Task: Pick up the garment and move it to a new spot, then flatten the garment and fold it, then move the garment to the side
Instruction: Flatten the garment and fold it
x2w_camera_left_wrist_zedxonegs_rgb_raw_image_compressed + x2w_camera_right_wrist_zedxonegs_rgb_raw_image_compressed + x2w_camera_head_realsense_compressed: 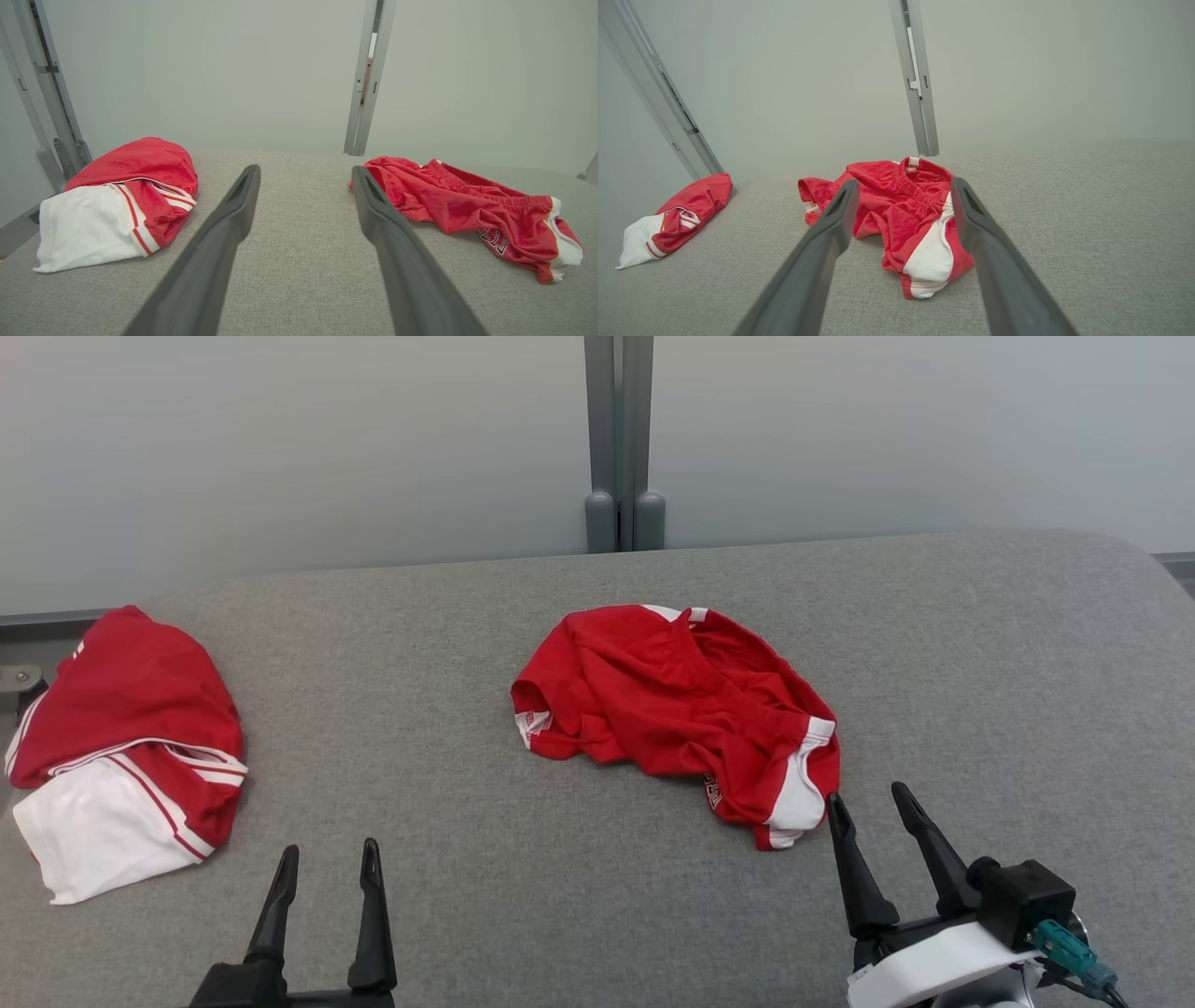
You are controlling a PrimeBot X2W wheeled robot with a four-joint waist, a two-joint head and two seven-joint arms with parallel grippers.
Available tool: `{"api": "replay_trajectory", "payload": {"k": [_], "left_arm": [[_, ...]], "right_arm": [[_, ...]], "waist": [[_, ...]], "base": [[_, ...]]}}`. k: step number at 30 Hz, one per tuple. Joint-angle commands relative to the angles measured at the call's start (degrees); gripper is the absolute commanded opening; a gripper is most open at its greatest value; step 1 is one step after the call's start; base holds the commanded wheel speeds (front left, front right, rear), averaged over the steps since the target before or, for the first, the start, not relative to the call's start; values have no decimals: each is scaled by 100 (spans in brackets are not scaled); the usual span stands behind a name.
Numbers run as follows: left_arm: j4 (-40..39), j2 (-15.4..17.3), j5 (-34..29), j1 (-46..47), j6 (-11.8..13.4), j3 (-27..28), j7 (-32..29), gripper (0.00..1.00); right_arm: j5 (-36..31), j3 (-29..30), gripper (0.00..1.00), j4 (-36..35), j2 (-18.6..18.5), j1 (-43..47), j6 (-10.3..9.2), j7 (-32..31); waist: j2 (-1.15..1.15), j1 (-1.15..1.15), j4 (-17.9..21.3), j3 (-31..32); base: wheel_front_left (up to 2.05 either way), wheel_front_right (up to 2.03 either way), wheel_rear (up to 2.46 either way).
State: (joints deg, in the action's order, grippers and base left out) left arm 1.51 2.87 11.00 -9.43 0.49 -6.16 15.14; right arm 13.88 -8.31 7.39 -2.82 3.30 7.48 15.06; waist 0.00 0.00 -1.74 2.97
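Lettering (495,242) on the crumpled red-and-white mesh shorts (467,210) partly tucked into folds and unreadable, body of the left gripper (331,847) cut off by the head view's bottom edge, pale wrist of the right gripper (866,793) likewise, upright grey metal post (617,429) cropped at top

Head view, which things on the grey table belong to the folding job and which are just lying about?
In the job: crumpled red shorts in the middle; open right gripper close by them; open left gripper; grey table.
Lying about: red and white garment at the left edge, seemingly already folded; grey post behind.
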Motion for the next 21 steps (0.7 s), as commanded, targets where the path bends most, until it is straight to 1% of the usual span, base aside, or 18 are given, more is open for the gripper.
{"api": "replay_trajectory", "payload": {"k": [1, 8, 21], "left_arm": [[-17, 4, 31, -41, 13, 19, 1, 100], [-11, 4, -49, -52, 21, -8, 1, 100], [75, 4, -191, -31, -57, -101, 1, 100]], "right_arm": [[-38, 14, 100, 7, -13, 40, 3, 18], [-32, -8, 100, 41, -13, 31, 3, 18], [-61, -17, 100, 84, -13, 48, 3, 18]], "waist": [[0, 0, 2, -5], [0, 0, 10, -8], [0, 0, -2, 3]], "base": [[0, 0, 0], [0, 0, 0], [0, 0, 0]]}}
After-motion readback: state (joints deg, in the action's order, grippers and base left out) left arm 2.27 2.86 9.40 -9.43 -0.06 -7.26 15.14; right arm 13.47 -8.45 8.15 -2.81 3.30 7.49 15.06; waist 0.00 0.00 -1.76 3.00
